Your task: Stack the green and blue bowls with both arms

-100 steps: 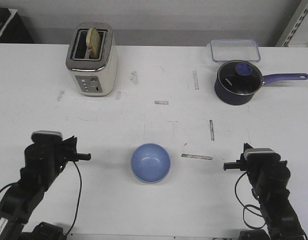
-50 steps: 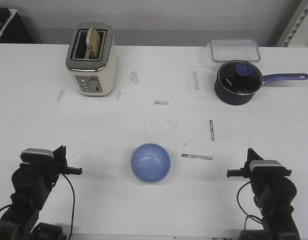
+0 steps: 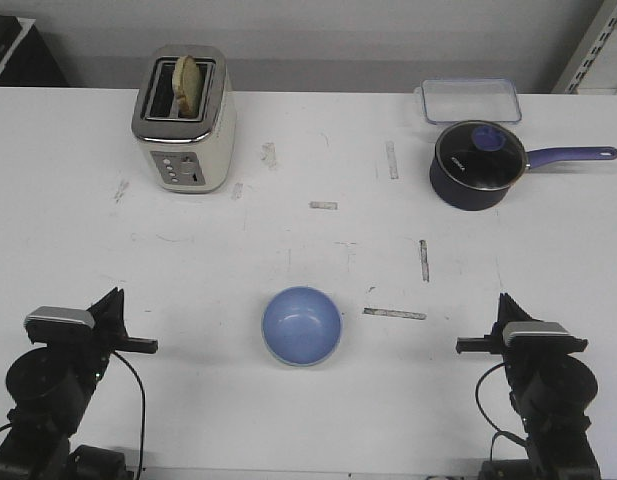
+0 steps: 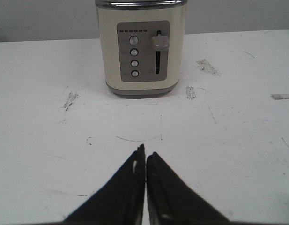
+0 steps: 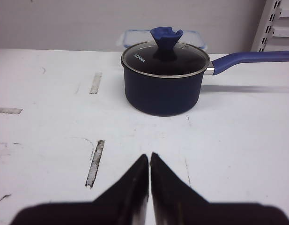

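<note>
Pulling back toward the near table edge, both arms had moved away from the blue bowl [image 3: 302, 325], which sat alone in the middle front. The left gripper [image 4: 145, 161] and the right gripper [image 5: 149, 161] were both clenched and empty. I judged the stacking was finished.

You can't see a green bowl under the blue bowl [image 3: 302, 324]; toaster [image 4: 140, 46] top cut off, container [image 5: 164, 38] hidden behind saucepan [image 5: 164, 79].
</note>
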